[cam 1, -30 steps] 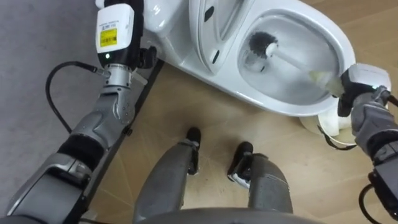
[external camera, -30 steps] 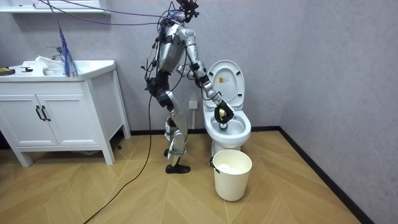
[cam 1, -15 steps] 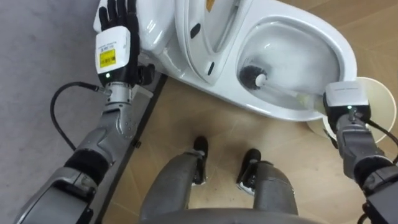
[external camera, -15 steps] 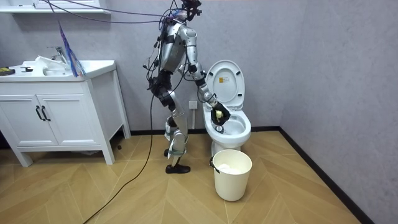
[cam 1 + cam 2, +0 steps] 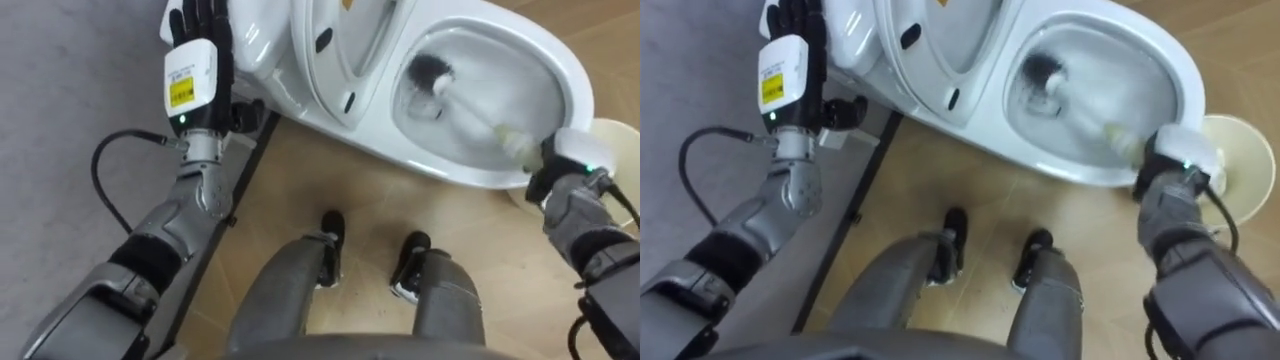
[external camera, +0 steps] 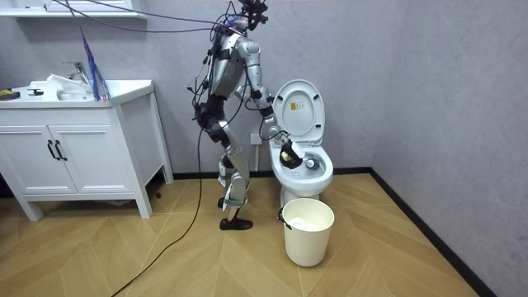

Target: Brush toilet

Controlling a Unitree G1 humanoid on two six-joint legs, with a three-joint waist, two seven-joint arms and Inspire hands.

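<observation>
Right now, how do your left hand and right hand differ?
The left hand is open, fingers straight, holding nothing; the right hand is curled round the brush. The left hand is by the toilet's back, the right hand at the bowl's rim. Both are close to the toilet.

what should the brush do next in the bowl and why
Probably sweep the brush head along the toilet bowl's wall toward its front: the right hand grips the handle, and the bristles sit at the back of the bowl, beside the raised seat.
</observation>
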